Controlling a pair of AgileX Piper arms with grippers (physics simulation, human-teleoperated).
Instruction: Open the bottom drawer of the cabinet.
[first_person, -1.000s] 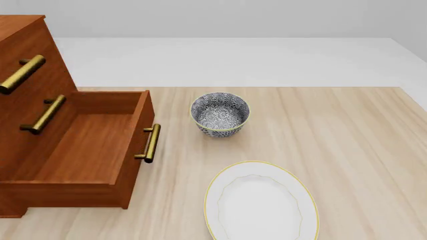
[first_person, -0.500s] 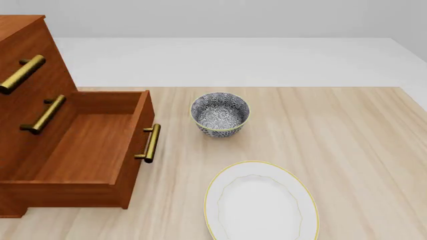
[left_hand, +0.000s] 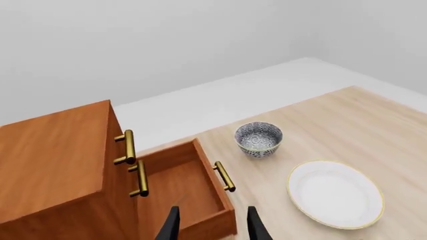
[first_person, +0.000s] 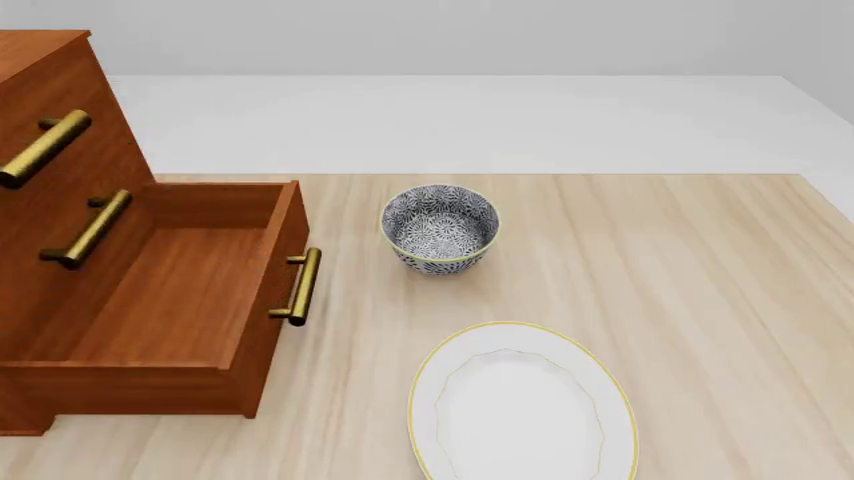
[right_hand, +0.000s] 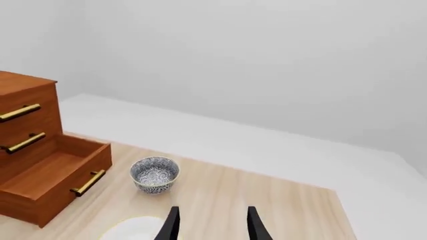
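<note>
Against the cabinet (first_person: 54, 200), the bottom drawer (first_person: 174, 300) juts well out toward the bowl (first_person: 441, 228) and plate (first_person: 521, 405), its wooden inside bare, so to my eye the pull is done and nothing remains but to keep clear of its brass handle (first_person: 302, 287). Well back from the cabinet, the left gripper (left_hand: 212, 227) hangs with fingers apart, holding nothing; the right gripper (right_hand: 212, 225) likewise, touching nothing.
</note>
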